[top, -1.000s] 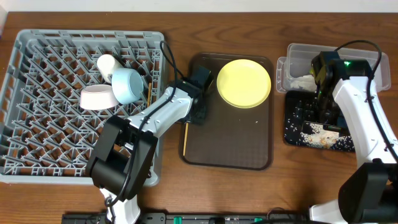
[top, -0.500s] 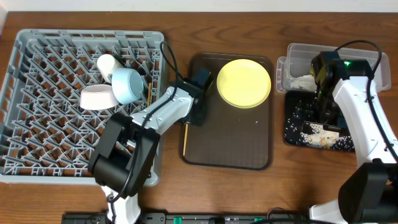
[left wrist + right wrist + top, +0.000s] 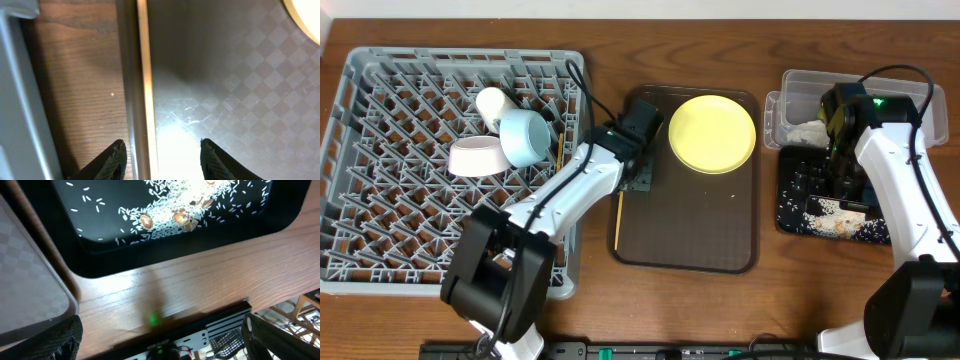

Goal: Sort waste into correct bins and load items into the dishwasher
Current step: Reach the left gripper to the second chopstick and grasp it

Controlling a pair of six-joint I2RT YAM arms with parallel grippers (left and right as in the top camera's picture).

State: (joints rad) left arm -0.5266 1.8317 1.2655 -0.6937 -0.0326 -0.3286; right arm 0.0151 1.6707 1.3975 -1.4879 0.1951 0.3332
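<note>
My left gripper [image 3: 638,178] [image 3: 162,160] is open low over the brown tray's left edge. A thin wooden chopstick [image 3: 144,75] [image 3: 617,222] runs between its fingers [image 3: 115,159] and touches neither. The yellow plate [image 3: 711,133] lies on that tray. In the grey dish rack [image 3: 380,200] sit a white cup [image 3: 492,100], a light-blue bowl [image 3: 525,137] and a pinkish-white bowl [image 3: 475,157]. My right gripper [image 3: 840,172] [image 3: 165,340] hangs wide open and holds nothing, above the black tray [image 3: 95,260], which holds scattered rice scraps [image 3: 185,210] [image 3: 835,215].
The dark-brown serving tray [image 3: 690,230] lies mid-table, its corner [image 3: 25,295] showing in the right wrist view. A clear tub [image 3: 790,105] holding a pale crumpled lump stands behind the black tray. The table's front edge with dark equipment [image 3: 200,335] lies below the right gripper.
The left arm's elbow has swung to the left while its gripper stays by the tray's left edge over the chopstick. The right arm has not moved.
</note>
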